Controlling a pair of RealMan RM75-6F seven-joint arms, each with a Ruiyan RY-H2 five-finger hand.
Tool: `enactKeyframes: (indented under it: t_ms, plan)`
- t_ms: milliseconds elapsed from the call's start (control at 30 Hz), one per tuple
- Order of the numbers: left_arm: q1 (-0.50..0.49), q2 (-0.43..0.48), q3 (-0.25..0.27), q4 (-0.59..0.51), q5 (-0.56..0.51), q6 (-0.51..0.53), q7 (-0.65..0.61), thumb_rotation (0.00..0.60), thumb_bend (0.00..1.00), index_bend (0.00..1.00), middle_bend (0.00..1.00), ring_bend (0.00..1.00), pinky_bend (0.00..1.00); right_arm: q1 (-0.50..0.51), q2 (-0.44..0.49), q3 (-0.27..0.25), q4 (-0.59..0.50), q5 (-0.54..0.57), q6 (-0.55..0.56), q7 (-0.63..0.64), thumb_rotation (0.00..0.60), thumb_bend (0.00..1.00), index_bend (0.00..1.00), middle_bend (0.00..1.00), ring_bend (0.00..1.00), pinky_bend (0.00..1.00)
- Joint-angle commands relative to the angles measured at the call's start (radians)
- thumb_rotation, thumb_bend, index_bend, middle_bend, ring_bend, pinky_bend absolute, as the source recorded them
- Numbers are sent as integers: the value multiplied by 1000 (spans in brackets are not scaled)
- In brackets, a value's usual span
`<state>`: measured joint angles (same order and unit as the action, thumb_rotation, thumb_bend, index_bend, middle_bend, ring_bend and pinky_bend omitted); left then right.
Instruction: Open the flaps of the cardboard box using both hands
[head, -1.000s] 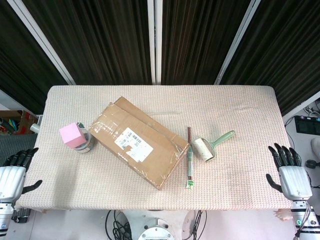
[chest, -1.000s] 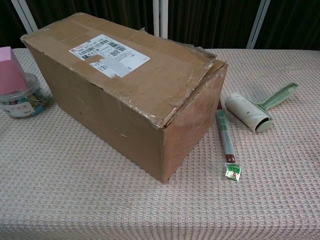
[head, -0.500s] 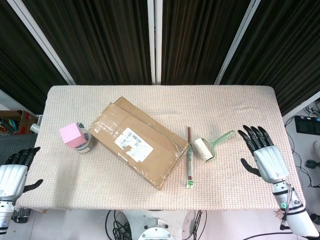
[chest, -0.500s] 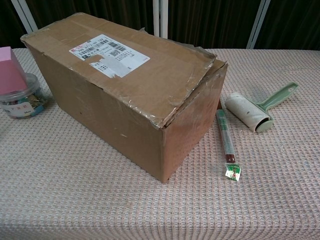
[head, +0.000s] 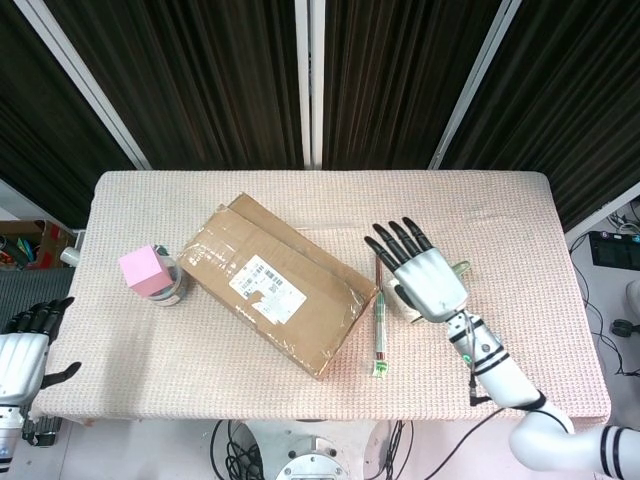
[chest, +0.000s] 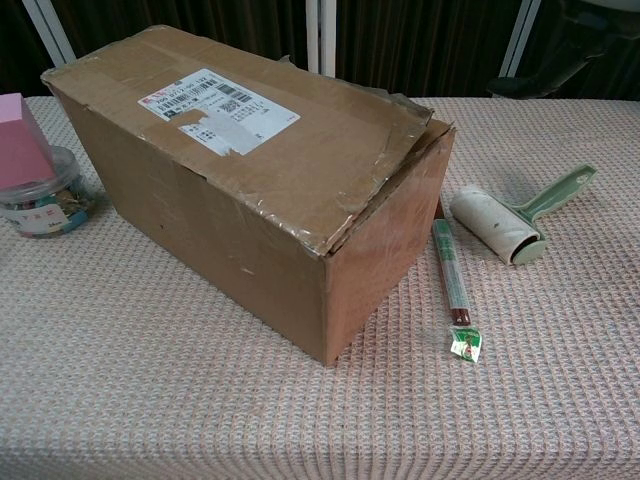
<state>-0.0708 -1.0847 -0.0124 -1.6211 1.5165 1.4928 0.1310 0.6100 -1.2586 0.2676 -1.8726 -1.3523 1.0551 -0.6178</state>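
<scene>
The cardboard box (head: 276, 284) lies near the middle of the cloth-covered surface (head: 500, 205), a little to the left, its flaps down and taped, a white shipping label (chest: 218, 108) on top. Its long axis runs diagonally, from the far left toward the near right, so that one short end faces the near right corner of the scene; at that end the top flap is lifted slightly at the torn tape. Just left of the box stands a small clear tub (chest: 42, 202) holding what look like small coloured clips, though the contents are too small to make out for sure, and a pink block (head: 147, 270) sits on its lid. Right of the box, close beside it, lies a long thin packet (chest: 453, 288), and past that a lint roller (chest: 510, 224) with a green handle. The right hand (head: 423, 274) hovers above the roller, palm down, fingers (head: 392, 243) spread apart and holding nothing, close to the box. The left hand (head: 24, 350) sits off the near left edge of the surface, its fingers likewise apart and empty.
</scene>
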Motion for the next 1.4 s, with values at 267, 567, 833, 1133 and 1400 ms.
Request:
enactKeyframes:
  t_ms: [267, 567, 833, 1133, 1400]
  plan:
    - [-5, 0, -4, 12, -7, -12, -16, 600, 0, 133, 166, 161, 244, 61, -107, -18, 99, -2, 11, -22, 600, 207, 0, 0, 0, 0]
    - [-8, -5, -4, 19, -5, -15, -28, 600, 0, 133, 166, 161, 245, 85, -154, -40, 142, -28, 24, 19, 600, 200, 0, 0, 0, 0]
    - [-5, 5, -2, 18, -4, -12, -21, 600, 0, 132, 166, 161, 245, 105, -198, -48, 176, -43, 36, 36, 600, 199, 0, 0, 0, 0]
    - [-4, 3, -2, 18, -5, -11, -24, 600, 0, 133, 166, 161, 245, 121, -242, -59, 212, -87, 60, 93, 600, 200, 0, 0, 0, 0]
    - [2, 6, -2, 20, -5, -1, -28, 600, 0, 132, 166, 161, 244, 117, -292, -60, 276, -234, 190, 258, 600, 199, 0, 0, 0, 0]
